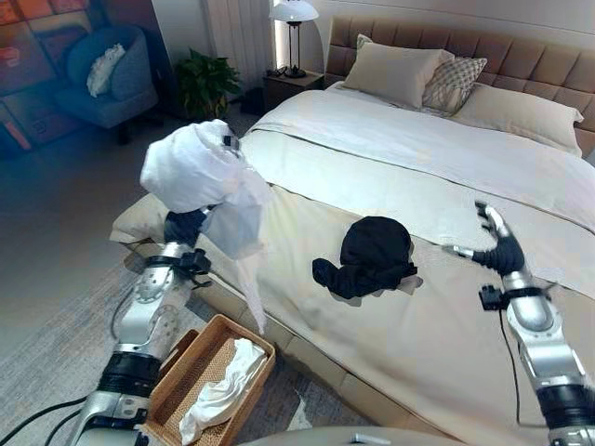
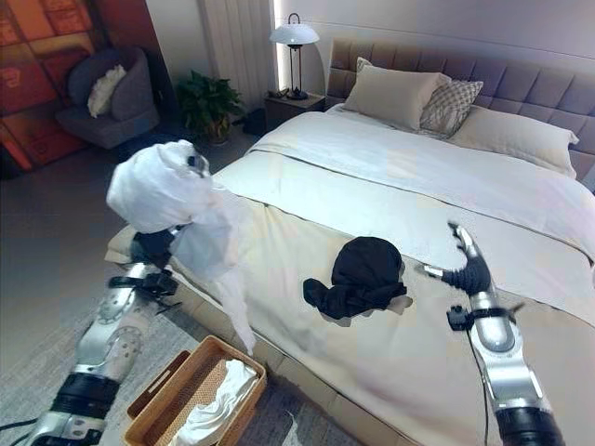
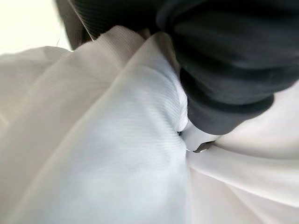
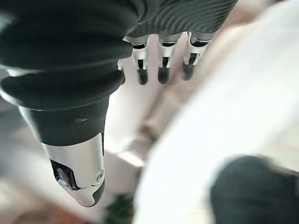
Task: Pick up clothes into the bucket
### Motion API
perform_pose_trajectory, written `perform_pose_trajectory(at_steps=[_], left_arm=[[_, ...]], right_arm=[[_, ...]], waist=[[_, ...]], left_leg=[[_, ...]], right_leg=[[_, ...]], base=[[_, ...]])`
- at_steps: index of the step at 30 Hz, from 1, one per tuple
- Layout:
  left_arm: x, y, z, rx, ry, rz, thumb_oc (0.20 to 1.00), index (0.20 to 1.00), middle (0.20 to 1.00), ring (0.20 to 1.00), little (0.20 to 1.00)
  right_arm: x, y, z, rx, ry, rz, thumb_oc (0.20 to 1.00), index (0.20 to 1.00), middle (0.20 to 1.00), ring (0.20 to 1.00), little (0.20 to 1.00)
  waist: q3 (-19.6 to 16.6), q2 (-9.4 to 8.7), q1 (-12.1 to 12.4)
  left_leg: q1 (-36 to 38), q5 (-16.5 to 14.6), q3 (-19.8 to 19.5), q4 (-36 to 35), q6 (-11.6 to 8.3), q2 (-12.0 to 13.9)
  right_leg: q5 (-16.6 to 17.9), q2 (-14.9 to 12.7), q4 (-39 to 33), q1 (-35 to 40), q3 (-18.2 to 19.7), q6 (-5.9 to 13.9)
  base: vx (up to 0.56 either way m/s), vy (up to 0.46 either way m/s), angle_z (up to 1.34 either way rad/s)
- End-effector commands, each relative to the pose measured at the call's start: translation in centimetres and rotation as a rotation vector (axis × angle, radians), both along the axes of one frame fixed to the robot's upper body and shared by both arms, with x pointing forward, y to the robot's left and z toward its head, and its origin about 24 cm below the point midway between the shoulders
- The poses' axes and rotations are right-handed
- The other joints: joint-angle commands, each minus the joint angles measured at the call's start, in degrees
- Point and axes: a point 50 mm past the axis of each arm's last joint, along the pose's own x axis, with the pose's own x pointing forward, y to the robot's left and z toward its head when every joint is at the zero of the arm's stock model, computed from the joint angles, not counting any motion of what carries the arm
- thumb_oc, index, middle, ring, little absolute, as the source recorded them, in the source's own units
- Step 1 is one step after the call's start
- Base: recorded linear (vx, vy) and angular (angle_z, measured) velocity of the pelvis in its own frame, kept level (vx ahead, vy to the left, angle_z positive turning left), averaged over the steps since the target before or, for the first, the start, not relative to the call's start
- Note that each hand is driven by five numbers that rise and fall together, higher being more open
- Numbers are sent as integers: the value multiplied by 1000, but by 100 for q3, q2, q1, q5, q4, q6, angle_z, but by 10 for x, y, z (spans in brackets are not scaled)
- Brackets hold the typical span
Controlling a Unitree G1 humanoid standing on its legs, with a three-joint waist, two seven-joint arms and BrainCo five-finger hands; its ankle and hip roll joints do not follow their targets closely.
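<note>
Our left robot hand [image 1: 186,226] is raised beside the bed's near corner, wrapped up in a white garment [image 1: 200,177] that bunches over it and trails a long tail downward. In the left wrist view the cloth presses against the dark cover, with one fingertip [image 3: 202,145] pinching a fold, so we read this robot hand as grasping the white garment. The tail hangs just above the wicker basket [image 1: 177,381] on the floor at the bed's foot, where another white cloth [image 1: 223,386] already lies inside the rim.

Our right robot hand [image 1: 493,243] hovers over the bed [image 1: 437,177] with fingers straight and thumb spread, released and holding nothing. Between our two robot hands, a black garment [image 1: 370,256] sits crumpled on the beige cover, apart from both.

Further out, pillows [image 1: 395,70] lean on the headboard, a lamp [image 1: 294,13] stands on the nightstand, and a potted plant [image 1: 204,84] and an armchair [image 1: 107,74] occupy the far corner.
</note>
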Motion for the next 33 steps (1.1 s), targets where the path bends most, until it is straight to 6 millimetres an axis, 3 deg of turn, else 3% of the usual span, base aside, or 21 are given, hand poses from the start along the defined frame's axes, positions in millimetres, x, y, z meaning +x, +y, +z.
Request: perform_pose_trajectory(at_steps=[1,2,3,5,7,9,10,12,18,22,29,33], left_arm=[[-13,25,56,216,-251,119,200,200,200,200,200],[-22,39,58,264,-252,182,200,200,200,200,200],[-22,39,58,265,-251,183,200,200,200,200,200],[-33,54,53,259,-237,254,200,200,200,200,200],[-37,62,47,266,-210,300,200,200,200,200,200],[-38,66,45,271,-198,319,200,200,200,200,200],[-39,70,39,250,-177,350,200,200,200,200,200],[-38,73,31,207,-158,378,200,200,200,200,200],[-26,74,20,172,-122,427,200,200,200,200,200],[-13,72,19,177,-109,459,200,200,200,200,200],[9,69,20,143,-98,519,200,200,200,200,200],[25,69,34,206,-106,564,200,200,200,200,200]], right_arm=[[-6,-7,-4,30,-20,-54,1000,1000,1000,1000,1000],[-21,-10,-28,82,62,-112,1000,1000,1000,1000,1000],[-21,-9,-28,82,62,-112,1000,1000,1000,1000,1000],[-44,-6,-63,155,195,-176,1000,1000,1000,1000,1000],[-57,2,-84,200,286,-191,1000,1000,1000,1000,1000],[-62,5,-92,208,327,-184,1000,1000,1000,1000,1000],[-76,10,-109,209,436,-177,1000,1000,1000,1000,1000],[-82,14,-118,184,509,-144,1000,1000,1000,1000,1000],[-87,13,-123,162,546,-165,1000,1000,1000,1000,1000],[-79,16,-121,163,509,-169,1000,1000,1000,1000,1000],[-49,27,-105,181,356,-149,1000,1000,1000,1000,1000],[-25,38,-89,190,240,-106,1000,1000,1000,1000,1000]], waist=[[-159,-110,22],[-85,-107,31],[-88,-108,27],[115,-100,53],[258,-108,51],[341,-115,48],[543,-145,42],[735,-177,33],[1255,-314,-41],[1521,-450,-88],[1999,-651,-135],[2342,-799,-169]], left_leg=[[-445,-580,-32,709,-21,-101],[-509,-572,-32,741,-30,-99],[-512,-573,-33,743,-30,-100],[-698,-549,-41,834,-39,-101],[-850,-537,-37,931,-43,-106],[-946,-530,-47,992,-45,-101],[-1116,-502,-66,1081,-46,-100],[-1347,-485,-87,1220,-39,-109],[-1990,-445,-151,1619,-23,-86],[-2368,-368,-197,1724,-40,-3],[-3070,-357,-278,2122,-72,55],[-3751,-463,-347,2708,-66,73]], right_leg=[[-241,-210,819,-560,49,191],[-235,-206,836,-618,38,189],[-236,-206,837,-621,38,189],[-209,-190,890,-787,48,182],[-199,-167,969,-943,61,167],[-204,-157,1037,-1049,64,156],[-188,-141,1148,-1220,83,135],[-182,-137,1292,-1440,99,113],[-148,-161,1616,-2016,124,67],[-121,-172,1728,-2398,132,53],[-125,-168,2020,-3008,116,10],[-137,-153,2330,-3563,135,-33]], base=[[-46,12,0],[0,0,0],[-97,6,1],[-123,14,2],[-116,19,2],[-120,14,2],[-156,12,2],[-179,16,3],[-119,10,3],[-93,-18,4],[-79,-21,4],[-93,-2,6]])
